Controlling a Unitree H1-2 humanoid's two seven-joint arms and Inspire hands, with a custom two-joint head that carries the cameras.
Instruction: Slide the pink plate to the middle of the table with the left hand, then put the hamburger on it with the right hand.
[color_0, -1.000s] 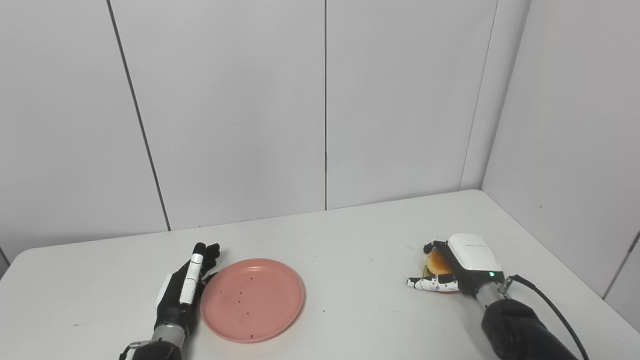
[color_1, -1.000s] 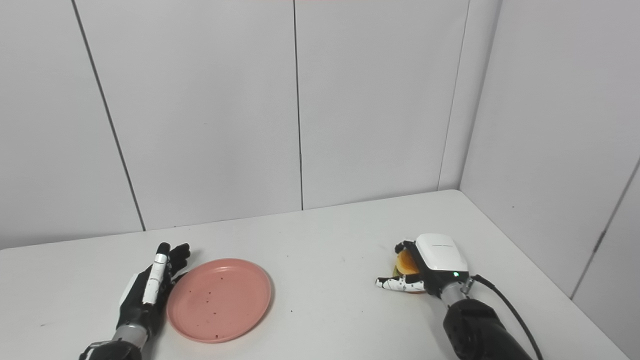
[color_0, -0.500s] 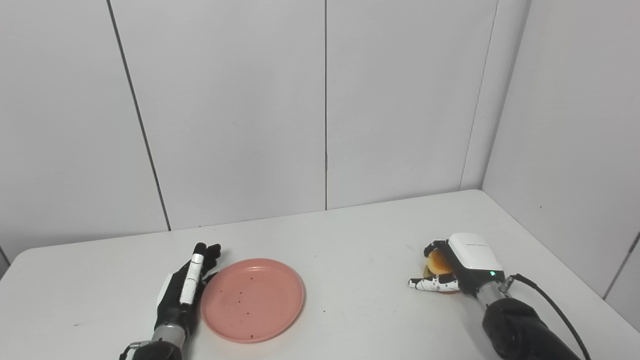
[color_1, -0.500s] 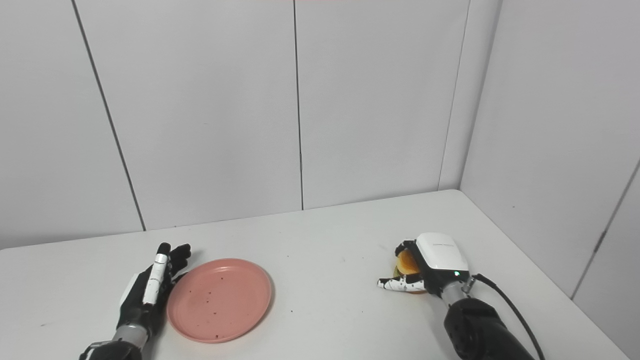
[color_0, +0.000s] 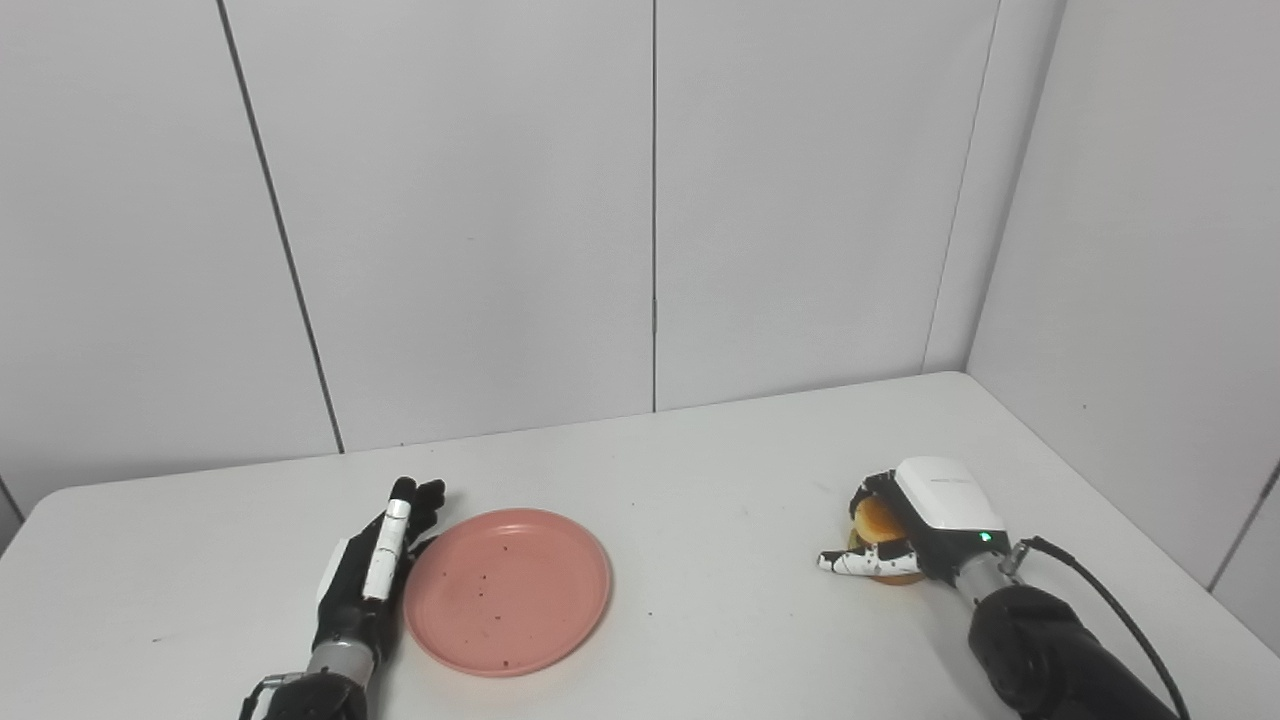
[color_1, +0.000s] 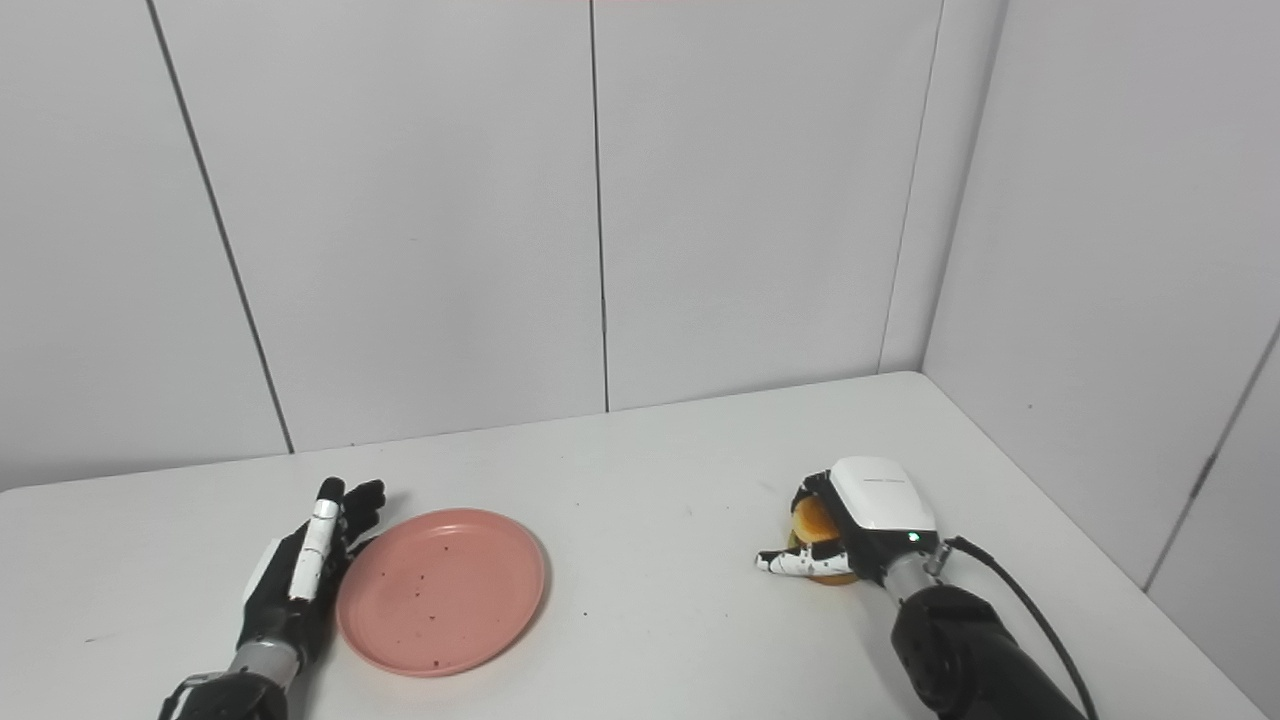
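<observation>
One hand at work. From the left eye, the left hand (color_0: 365, 585) rests on its edge against the pink plate (color_0: 507, 592), which hasn't slid since a second ago, left of the counter's (color_0: 700, 620) middle. From the right eye, the right hand (color_1: 850, 535) is curled around the hamburger (color_1: 815, 545), not raised now; the hamburger still rests on the counter.

Left hand (color_0: 365, 580) is mostly black with slim fingers, one finger wearing white segments along its length, plus a bit of white shell on the back and a silvery metal wrist. Right hand (color_0: 925, 520) has a glossy white back cover with a tiny green light, black fingers, white thumb with black speckles, and a black cable (color_0: 1110, 610) looping off the chunky black forearm.
</observation>
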